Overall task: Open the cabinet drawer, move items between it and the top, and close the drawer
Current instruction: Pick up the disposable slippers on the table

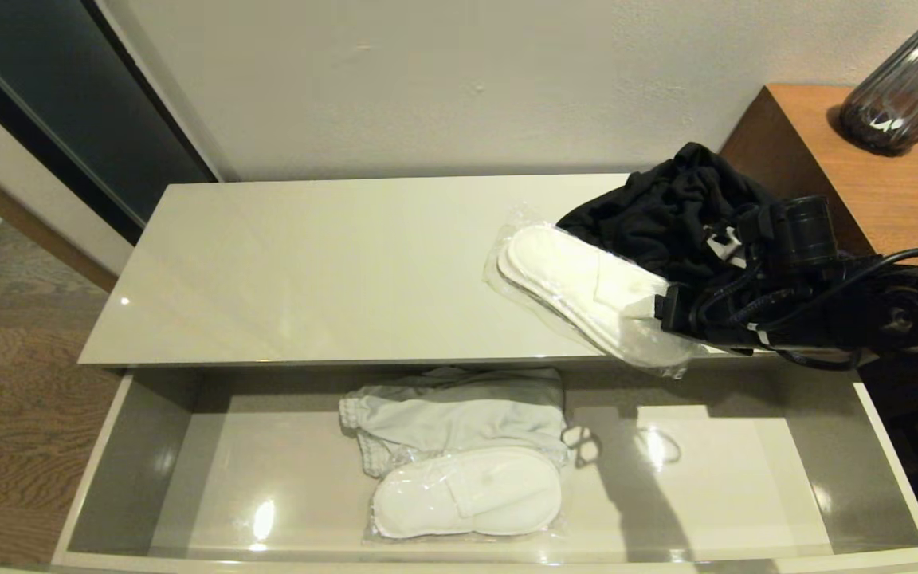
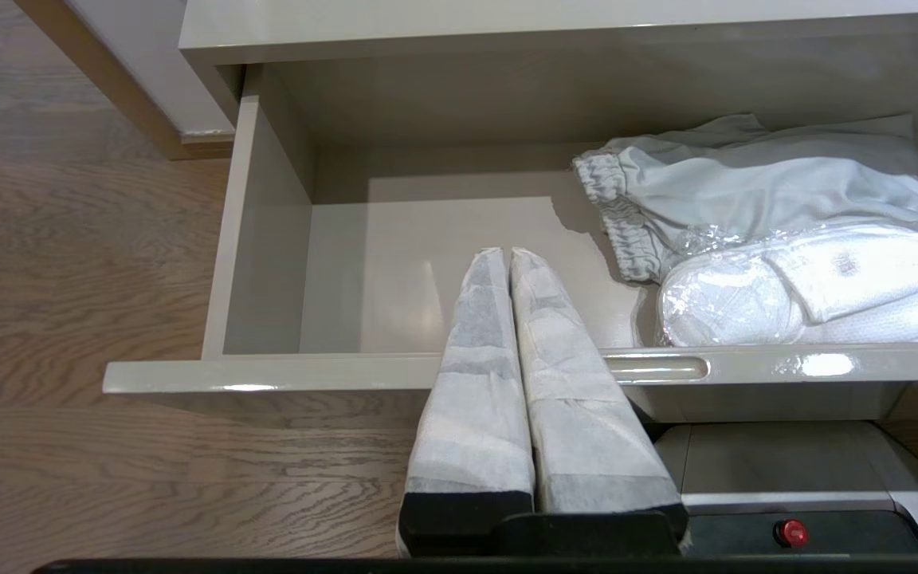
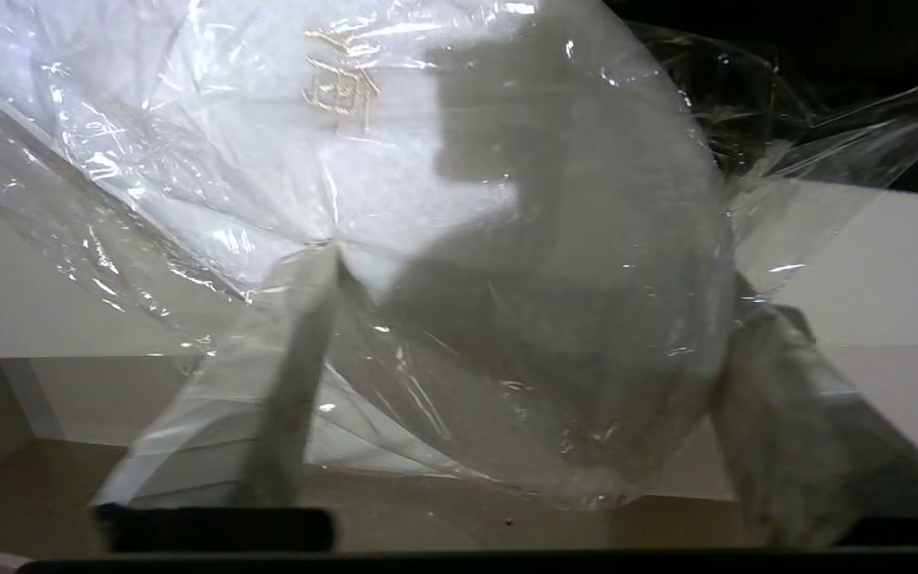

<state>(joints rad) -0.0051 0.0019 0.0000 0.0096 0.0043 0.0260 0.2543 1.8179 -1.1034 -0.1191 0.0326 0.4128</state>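
Handling: the wrapped slippers on the top [image 1: 578,291] are looking light and flat, soft enough to bend, and the clear plastic is looking slippery and crinkly, so I judge it is sliding easily between the pads.
Gripping place: the near end of the pack, where it is hanging over the front edge of the top [image 1: 331,271], is seeming the best place, taking the slippers themselves and not only the loose film.
Right gripper [image 3: 523,375]: it is reaching steeply down from the right side to that front edge; its jaws are standing wide on both sides of the pack's end and are not yet pinching it.
Left gripper [image 2: 511,263]: it is pointing over the front edge of the cabinet drawer [image 2: 268,371], fingers pressed together, holding nothing.
Other items: the black garment [image 1: 666,207] is lying at the back right corner of the top, touching the pack; the grey garment [image 1: 459,410] and a second slipper pack [image 1: 467,490] are lying in the middle of the open drawer.
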